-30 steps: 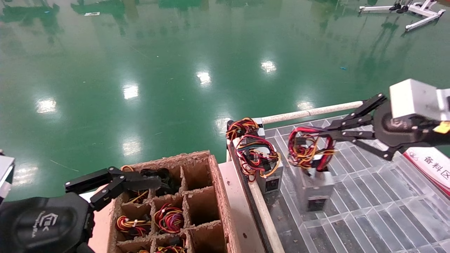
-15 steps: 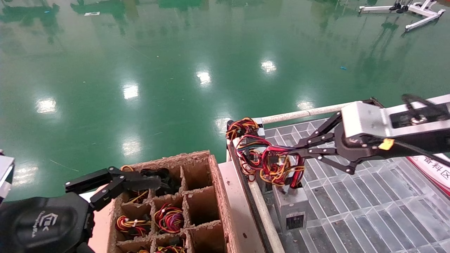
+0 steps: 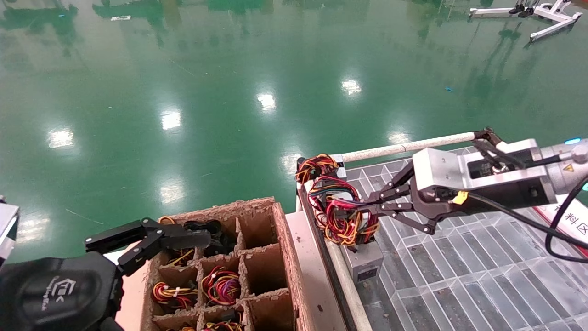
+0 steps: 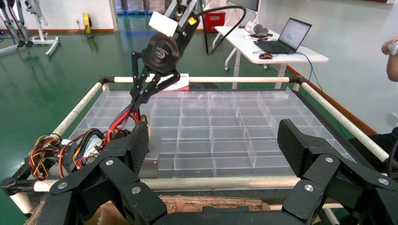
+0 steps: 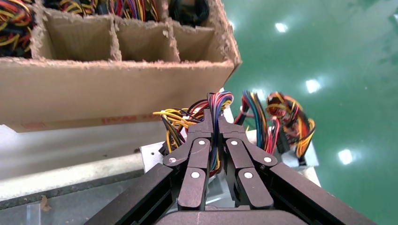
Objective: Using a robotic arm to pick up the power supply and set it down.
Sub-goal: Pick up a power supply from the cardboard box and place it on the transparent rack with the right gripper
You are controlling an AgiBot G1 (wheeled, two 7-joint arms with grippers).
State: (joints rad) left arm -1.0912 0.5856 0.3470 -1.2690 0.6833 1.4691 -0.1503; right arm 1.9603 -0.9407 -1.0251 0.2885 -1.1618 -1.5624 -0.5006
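Gripping a bunch of red, yellow and black wires, the right end effector [image 3: 363, 210] reaches across the clear compartment tray [image 3: 459, 266] toward the cardboard crate [image 3: 280, 248]. Its black fingers [image 5: 213, 133] are pressed together on the bundle, as the right wrist view shows. The power supply [image 3: 365, 263], a small grey metal box, hangs or stands below those wires at the tray's edge nearest the crate; whether its base touches the tray cannot be told. Two more wired units [image 3: 321, 177] sit just beyond it along the same tray edge, close to the white rail [image 3: 404, 147] that frames the tray's far side. The crate, split into cells by cardboard dividers, stands beside the tray, and several of its cells hold coiled wire bundles [image 3: 220, 286]. The left end effector [image 3: 151, 239] hovers at the crate's far corner on the side away from the tray, its two fingers spread wide apart and holding nothing. A red-and-white sign [image 3: 569, 220] lies at the tray's side opposite the crate. Glossy green floor [image 3: 183, 92] stretches beyond both.
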